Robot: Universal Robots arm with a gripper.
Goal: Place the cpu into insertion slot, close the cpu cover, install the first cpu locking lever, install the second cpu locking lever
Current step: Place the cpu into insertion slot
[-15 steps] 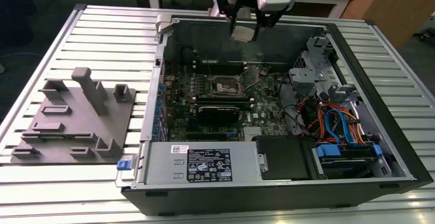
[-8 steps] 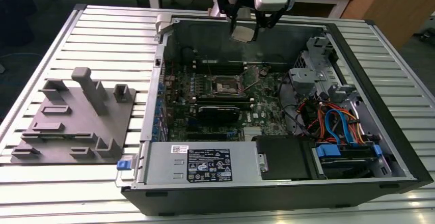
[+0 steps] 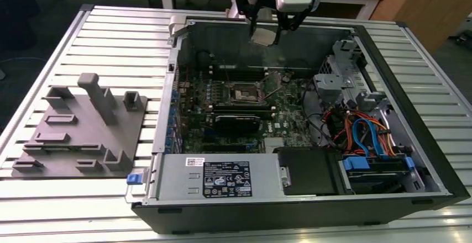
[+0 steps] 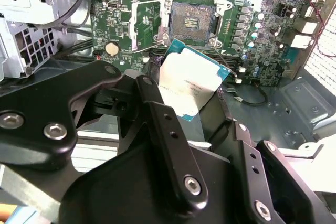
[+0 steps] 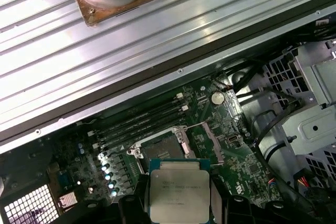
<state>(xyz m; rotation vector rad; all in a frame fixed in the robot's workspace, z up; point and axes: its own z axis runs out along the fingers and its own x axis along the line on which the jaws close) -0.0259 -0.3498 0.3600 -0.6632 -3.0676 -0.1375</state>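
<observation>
Jaws clamp the cpu [image 4: 190,80] by opposite edges, its flat silver face roughly level, raised clear of the uncovered insertion slot [image 4: 191,22].

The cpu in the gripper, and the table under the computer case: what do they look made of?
The cpu, held in the gripper: a dull silver-grey metal lid, matte, on a thin green board whose edge shows in the second wrist view. The table: probably aluminium, going by its pale ribbed slats with a soft sheen.
</observation>
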